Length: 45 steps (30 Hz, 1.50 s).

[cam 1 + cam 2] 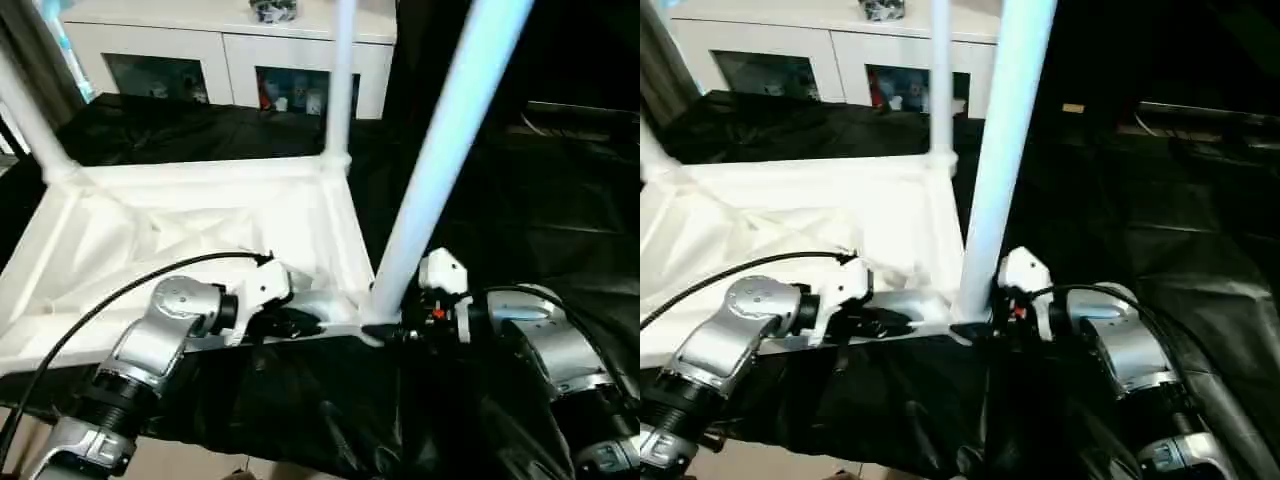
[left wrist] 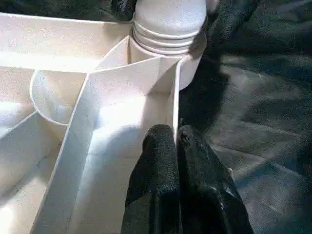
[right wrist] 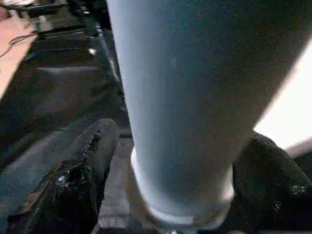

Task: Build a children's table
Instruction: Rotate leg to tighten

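Nearest the cam: two silver forearms w/ black two-finger grippers, both working at the near-right corner socket of the white plastic rectangular tabletop [image 1: 200, 225], which lies ribbed underside up on a black-draped surface [image 1: 520, 220]. Right gripper [image 3: 165, 161] has its fingers spread wide on either side of the base of a long white tubular leg [image 1: 440, 160]; the pads stand just beside the tube, and I can't tell if they press it, so it reads as bracketing rather than a firm grip. Left gripper [image 2: 176, 146] is closed, fingertips pinched onto the thin upright rim wall of the tabletop just beside that same socket, likely steadying the top. Progress, as a judgement: the near-right leg stands in its socket, ringed end looks seated; a 2nd leg [image 1: 340, 80] is up at the far-right corner and a 3rd [image 1: 30, 110] at the far-left corner. Near-left corner isn't visible, so a 4th leg can't be confirmed. Left to do, probably: finish seating this leg, fit or check the last one, then flip the table upright. White glass-door cabinet [image 1: 230, 60] sits beyond the tabletop, not part of the job.
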{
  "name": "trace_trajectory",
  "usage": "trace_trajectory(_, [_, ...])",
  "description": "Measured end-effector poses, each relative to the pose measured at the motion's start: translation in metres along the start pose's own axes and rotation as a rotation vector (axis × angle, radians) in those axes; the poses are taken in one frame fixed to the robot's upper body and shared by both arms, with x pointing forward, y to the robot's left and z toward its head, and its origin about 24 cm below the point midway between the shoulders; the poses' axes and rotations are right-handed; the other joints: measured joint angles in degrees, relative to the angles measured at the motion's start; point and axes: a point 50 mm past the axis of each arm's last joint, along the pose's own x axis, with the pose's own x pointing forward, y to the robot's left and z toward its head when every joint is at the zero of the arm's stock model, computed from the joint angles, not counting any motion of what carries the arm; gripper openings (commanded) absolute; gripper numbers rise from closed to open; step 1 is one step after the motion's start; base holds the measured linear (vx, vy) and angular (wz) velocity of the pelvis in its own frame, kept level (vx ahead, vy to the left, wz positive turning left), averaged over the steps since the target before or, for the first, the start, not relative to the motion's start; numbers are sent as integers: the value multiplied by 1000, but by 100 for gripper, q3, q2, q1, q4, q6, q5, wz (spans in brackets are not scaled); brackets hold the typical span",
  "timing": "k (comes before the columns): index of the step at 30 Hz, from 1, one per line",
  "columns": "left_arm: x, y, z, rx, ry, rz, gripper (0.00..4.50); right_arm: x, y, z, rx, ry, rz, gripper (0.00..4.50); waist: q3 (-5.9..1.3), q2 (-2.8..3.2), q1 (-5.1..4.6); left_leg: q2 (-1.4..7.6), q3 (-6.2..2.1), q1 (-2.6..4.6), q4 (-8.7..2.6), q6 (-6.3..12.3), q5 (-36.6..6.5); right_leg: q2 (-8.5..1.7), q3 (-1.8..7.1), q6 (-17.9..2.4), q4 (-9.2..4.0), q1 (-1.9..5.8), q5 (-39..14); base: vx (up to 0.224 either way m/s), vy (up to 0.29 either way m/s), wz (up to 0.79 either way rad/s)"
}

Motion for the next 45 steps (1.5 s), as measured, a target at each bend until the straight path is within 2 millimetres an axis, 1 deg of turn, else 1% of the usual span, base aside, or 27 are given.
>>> trace_trajectory(1, [0,0,0,4,2,-8,0,1,0,1,-5,2,12,366,1,-2,10,0,1,0,2,0,0,0,1,0,1,0,0,0,0,0])
trace_trajectory(4, [1,3,1,8,10,-27,0,1,-1,0,-7,11,35,334,5,-8,46,0,2,1,6,0,0,-1,2,0,9,-1,0,0,0,0])
trace_trajectory(6, [1,3,2,9,9,-35,0,0,-3,0,-8,15,37,334,5,-8,60,0,3,2,7,0,0,-1,2,0,12,-1,0,0,0,0])
trace_trajectory(7, [1,3,2,10,9,-38,0,-1,-3,0,-9,16,38,313,5,-8,65,0,3,2,7,0,0,-1,2,0,13,-1,0,0,0,0])
trace_trajectory(8, [1,4,1,10,10,-42,0,0,-2,0,-11,16,40,302,5,-8,70,1,2,2,7,0,0,-1,1,-1,15,-1,-1,0,0,0])
trace_trajectory(10, [1,4,1,11,10,-49,0,0,-3,0,-11,18,40,293,5,-7,79,1,3,3,7,0,1,-1,1,-2,18,-1,-1,0,0,0])
trace_trajectory(12, [0,5,1,13,11,-56,0,0,-2,0,-13,18,48,271,5,-7,82,2,2,3,12,0,1,-1,1,-2,21,-1,-1,0,0,0])
trace_trajectory(13, [0,5,0,12,12,-60,0,0,-2,0,-13,18,53,271,5,-7,82,2,3,3,13,0,1,-1,1,-2,21,-1,-1,0,0,0])
trace_trajectory(14, [0,5,0,12,12,-62,0,0,-2,0,-13,18,58,261,5,-7,82,2,3,3,14,0,1,-1,2,-2,22,0,-1,0,0,0])
trace_trajectory(19, [-1,5,0,19,12,-66,0,2,0,0,-11,10,65,256,4,-7,83,2,3,6,16,0,1,-2,2,-2,24,2,-1,0,0,0])
trace_trajectory(22, [4,6,-1,26,9,-29,0,5,1,-4,26,-23,-18,256,-3,-19,82,4,3,10,15,-2,1,-2,2,-4,27,20,0,0,0,0])
trace_trajectory(24, [9,8,-1,26,10,16,0,8,0,-8,59,-32,-103,256,-8,-27,68,4,3,32,16,-31,-16,-2,4,-9,22,53,4,0,0,0])
trace_trajectory(25, [11,9,0,25,13,38,0,10,-1,-9,79,-33,-147,256,-12,-35,61,4,3,47,14,-32,-17,-2,4,-9,19,67,4,0,0,0])
trace_trajectory(26, [15,10,0,13,14,75,0,14,-3,-11,115,-40,-226,255,-18,-47,49,3,3,88,8,-34,-18,-2,5,0,8,91,-2,0,0,0])
trace_trajectory(27, [19,10,-1,-1,17,101,0,19,-4,-11,139,-48,-286,255,-25,-55,26,1,3,112,3,-34,-17,-2,7,16,2,102,-12,0,0,0])
trace_trajectory(30, [30,11,2,-35,8,185,0,28,-11,-13,215,-71,-476,254,-39,-65,-74,-1,-7,113,-9,-40,-14,-2,-1,25,-48,111,-16,0,0,0])
trace_trajectory(31, [34,11,4,-40,5,204,0,29,-12,-13,234,-76,-520,254,-42,-63,-87,-2,-7,112,-13,-40,-14,-2,-3,25,-67,108,-16,0,0,0])
trace_trajectory(33, [44,11,8,-56,2,256,0,33,-15,-12,273,-80,-631,254,-49,-50,-102,-10,-5,110,-10,-40,-13,-3,10,23,-78,109,-14,0,0,0])
trace_trajectory(35, [50,10,10,-64,-1,278,0,35,-16,-12,285,-73,-687,254,-55,-44,-104,-18,-3,111,-9,-40,-13,-5,21,23,-80,110,-14,0,0,0])
trace_trajectory(37, [53,9,11,-65,-4,288,0,34,-16,-11,286,-68,-714,254,-65,-25,-102,-18,-3,109,-10,-40,-14,-5,21,23,-83,109,-14,0,0,0])
trace_trajectory(38, [53,9,11,-66,-5,290,0,35,-16,-11,287,-68,-720,289,-69,-19,-101,-18,-3,109,-12,-40,-14,-5,21,24,-83,108,-13,0,0,0])
trace_trajectory(39, [54,9,12,-66,-7,292,0,34,-16,-10,285,-69,-728,310,-76,-8,-100,-18,-3,109,-15,-39,-14,-5,20,24,-83,106,-10,0,0,0])
trace_trajectory(40, [54,9,12,-66,-8,291,0,33,-16,-10,286,-73,-731,324,-80,-1,-96,-18,-3,108,-19,-39,-14,-5,19,22,-83,105,-7,0,0,0])
trace_trajectory(42, [55,9,13,-61,-12,290,0,33,-15,-10,287,-84,-730,330,-84,6,-88,-18,-3,105,-29,-40,-14,-5,18,24,-79,101,3,0,0,0])
trace_trajectory(45, [55,8,15,-53,-16,284,0,30,-15,-8,285,-93,-707,369,-82,20,-76,-17,-3,100,-40,-40,-13,-5,15,18,-75,99,22,0,0,0])
